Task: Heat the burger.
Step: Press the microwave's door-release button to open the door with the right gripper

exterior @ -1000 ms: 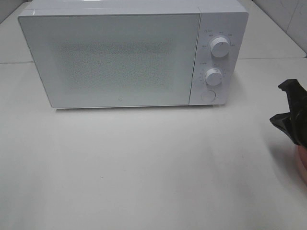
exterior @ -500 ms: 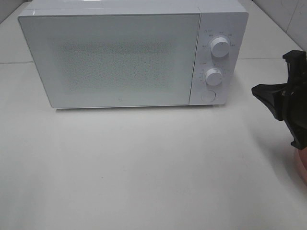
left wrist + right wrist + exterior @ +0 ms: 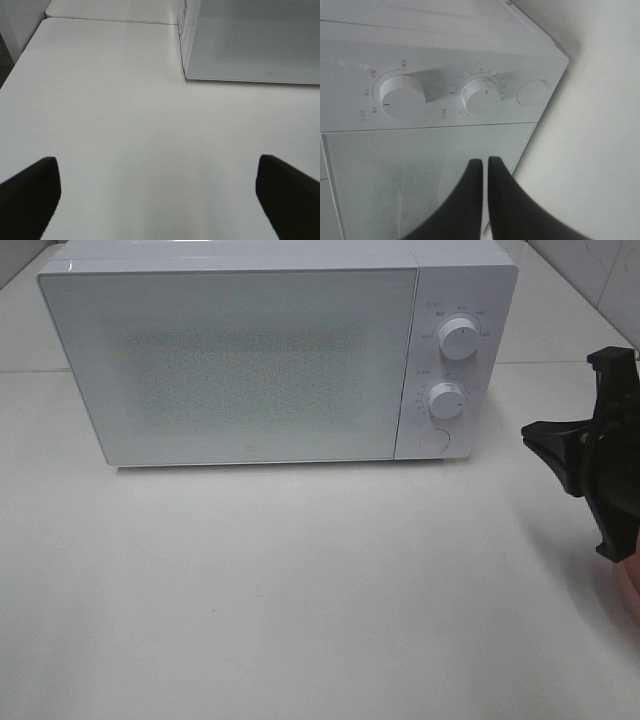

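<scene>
**Exterior high view.** The white microwave [image 3: 250,360] stands at 12 o'clock on the white table [image 3: 300,590]. Its door [image 3: 230,365] is shut. The speckled window does not let you see inside, so you cannot tell what the cavity holds. The control panel at the microwave's 3 o'clock side carries the upper knob [image 3: 458,340], the lower knob [image 3: 446,399] and the round button [image 3: 433,439]. The right gripper [image 3: 535,435] hangs at 3 o'clock, near the panel but apart from it, tips toward the microwave. A pink sliver [image 3: 633,590] shows at the frame edge below it, too little to identify.

**Left wrist view.** The left gripper [image 3: 155,165] has its fingers [image 3: 30,192] spread wide over bare table, with nothing between them. The microwave's door corner lies ahead.

**Right wrist view.** The right gripper's fingers [image 3: 470,200] are pressed together and hold nothing. They point at the door edge beside the panel.

**Burger.** No view shows the burger, so you cannot tell where it is.
</scene>
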Robot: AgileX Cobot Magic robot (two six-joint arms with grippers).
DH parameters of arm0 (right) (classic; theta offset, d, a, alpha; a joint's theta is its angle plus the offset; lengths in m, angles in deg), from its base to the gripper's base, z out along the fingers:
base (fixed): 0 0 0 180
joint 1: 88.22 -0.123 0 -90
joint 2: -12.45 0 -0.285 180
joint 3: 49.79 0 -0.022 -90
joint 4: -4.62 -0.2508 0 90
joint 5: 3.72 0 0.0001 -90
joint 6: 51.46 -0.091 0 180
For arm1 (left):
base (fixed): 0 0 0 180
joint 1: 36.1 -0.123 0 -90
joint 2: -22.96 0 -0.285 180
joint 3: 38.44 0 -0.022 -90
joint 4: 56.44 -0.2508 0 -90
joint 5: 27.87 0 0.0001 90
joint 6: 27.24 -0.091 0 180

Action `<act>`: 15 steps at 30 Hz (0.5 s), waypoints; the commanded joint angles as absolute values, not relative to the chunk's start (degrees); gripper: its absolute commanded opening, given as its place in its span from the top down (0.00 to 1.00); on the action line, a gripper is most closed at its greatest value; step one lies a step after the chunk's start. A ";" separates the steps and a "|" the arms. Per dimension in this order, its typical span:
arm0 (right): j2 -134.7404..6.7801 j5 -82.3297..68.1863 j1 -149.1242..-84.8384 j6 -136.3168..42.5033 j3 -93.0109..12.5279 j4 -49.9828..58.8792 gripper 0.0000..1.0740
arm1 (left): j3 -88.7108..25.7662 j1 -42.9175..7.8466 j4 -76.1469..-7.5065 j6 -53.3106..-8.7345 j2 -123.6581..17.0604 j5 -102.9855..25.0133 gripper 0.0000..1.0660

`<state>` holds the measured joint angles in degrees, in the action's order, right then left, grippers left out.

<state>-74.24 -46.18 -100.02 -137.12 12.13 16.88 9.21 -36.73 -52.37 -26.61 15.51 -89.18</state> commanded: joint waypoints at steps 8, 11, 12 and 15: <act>-83.12 -54.94 -111.19 -128.93 12.18 -6.38 1.00 | 9.21 -36.39 -52.14 -26.50 16.03 -89.18 0.08; -86.67 -60.84 -113.43 -128.98 12.18 -10.45 1.00 | 9.21 -36.39 -52.14 -26.50 16.03 -89.18 0.08; -88.85 -63.25 -115.15 -128.98 12.18 -13.66 1.00 | 9.21 -36.39 -52.14 -26.50 16.03 -89.18 0.08; -89.94 -63.88 -116.01 -129.10 12.18 -15.61 1.00 | 9.21 -36.39 -52.14 -26.50 16.03 -89.18 0.08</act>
<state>-89.88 -62.28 -115.61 -130.13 12.13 -14.52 9.21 -36.73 -52.37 -26.61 15.51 -89.18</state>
